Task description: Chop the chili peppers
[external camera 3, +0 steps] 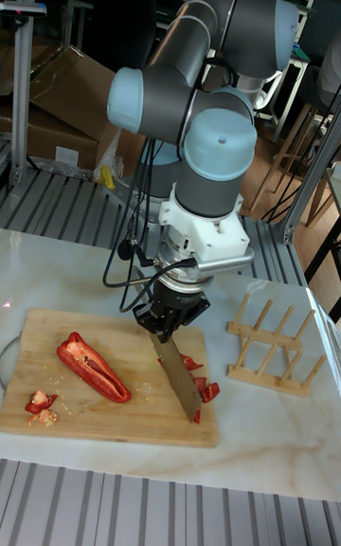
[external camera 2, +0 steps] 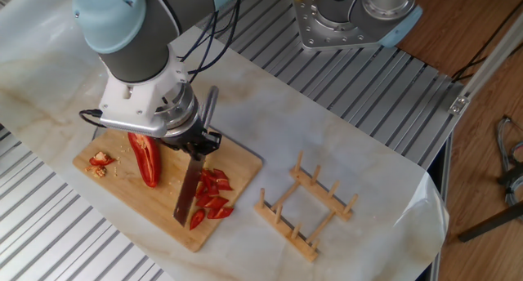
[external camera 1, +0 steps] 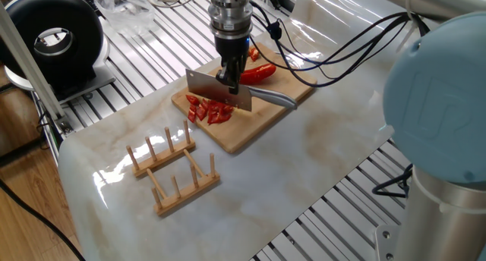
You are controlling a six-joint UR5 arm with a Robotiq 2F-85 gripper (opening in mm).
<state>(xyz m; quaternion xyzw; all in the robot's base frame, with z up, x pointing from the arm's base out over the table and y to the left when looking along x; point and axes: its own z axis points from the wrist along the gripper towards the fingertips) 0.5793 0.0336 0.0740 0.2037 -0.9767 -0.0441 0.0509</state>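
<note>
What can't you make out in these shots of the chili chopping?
- Tool fingers: tall fixed view, too dark to separate around the top of the knife blade.
- Cut chili bits: partly hidden behind the blade.
- Cutting board corner: other fixed view, under the arm.

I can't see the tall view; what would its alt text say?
A robot's claw holds a knife over red pepper bits on a cutting board, beside an uncut pepper half. A wooden rack stands to the right.

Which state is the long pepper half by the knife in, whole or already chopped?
Whole. The long pepper half lies uncut on the cutting board, on the knife's other side from the cut bits. The gripper holds the knife.
</note>
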